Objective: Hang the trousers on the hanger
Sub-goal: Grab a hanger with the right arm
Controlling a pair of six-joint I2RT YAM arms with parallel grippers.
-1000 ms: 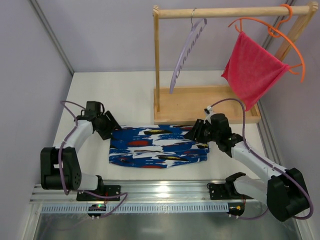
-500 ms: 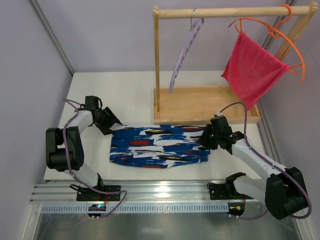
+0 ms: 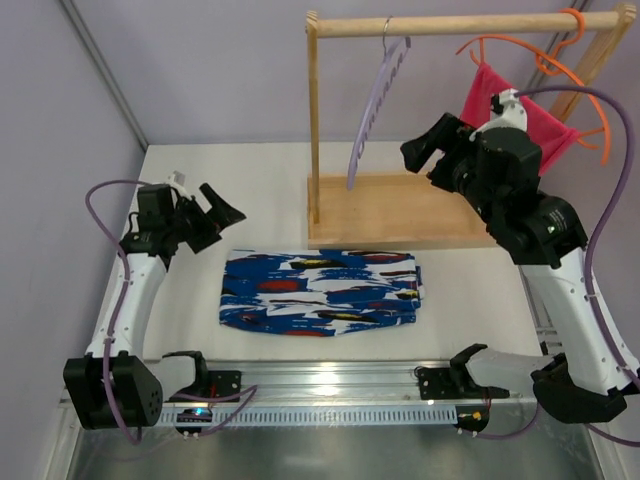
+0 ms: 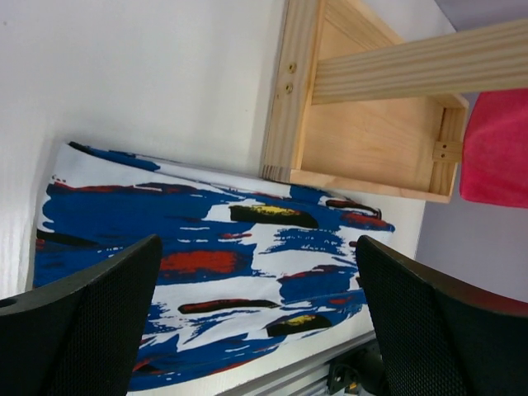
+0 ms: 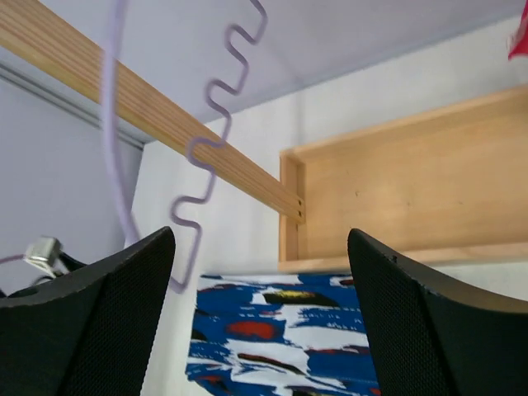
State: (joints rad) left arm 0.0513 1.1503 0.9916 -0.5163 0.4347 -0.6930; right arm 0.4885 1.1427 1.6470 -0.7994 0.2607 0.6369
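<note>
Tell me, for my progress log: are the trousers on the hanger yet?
No, the trousers lie folded on the table, and the hanger hangs bare.

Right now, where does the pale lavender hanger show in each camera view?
Top external: the hanger hangs from the wooden rail, above centre.
Left wrist: not in it.
Right wrist: the hanger runs down the picture left of centre, zigzag bar plain to see.
Shared landmark: the wooden tray, with the trousers lying next to it.

Royal-blue trousers [image 3: 318, 291] with white, red, black, yellow patches; pale lavender hanger [image 3: 376, 108].
</note>
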